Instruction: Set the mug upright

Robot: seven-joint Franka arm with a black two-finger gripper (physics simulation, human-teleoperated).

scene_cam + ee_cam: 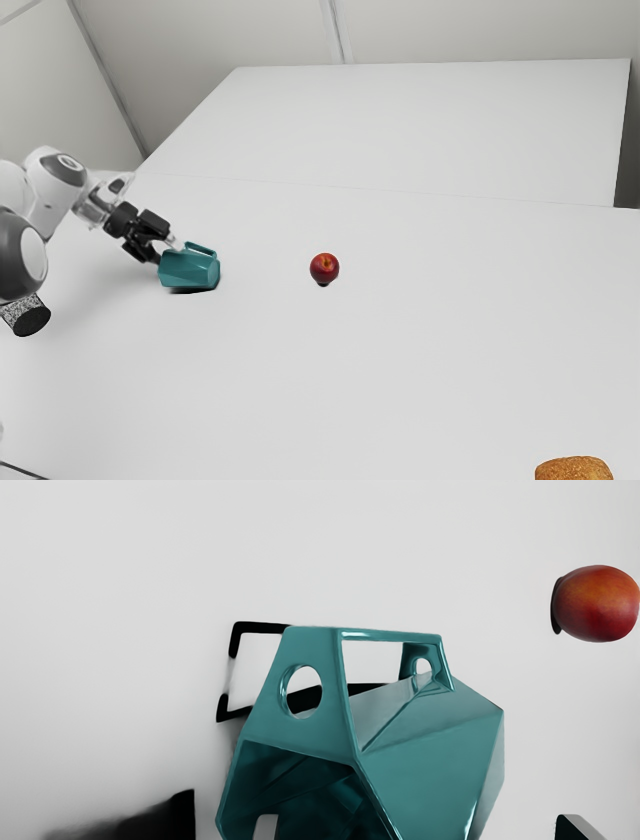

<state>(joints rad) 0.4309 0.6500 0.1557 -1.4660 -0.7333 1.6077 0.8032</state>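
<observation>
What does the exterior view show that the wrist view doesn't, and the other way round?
Exterior view: the arm's white links and a rough brown item, cut off by the bottom edge at the exterior view's right.

Wrist view: the dark inside of the teal mug and round holes in its handle.

Both: the mug lying on its side with its handle up, the red fruit, the white table and the gripper's fingers.

Mug: teal, faceted, lying on its side [430, 760]
Handle: angular, with round holes [320, 647]
Fingertips: spread apart, one over the mug's mouth, the other beyond its base [267, 829]
Fruit: red-orange, well apart from the mug [597, 605]
Table: pale, shadowed beside the mug [110, 595]
</observation>
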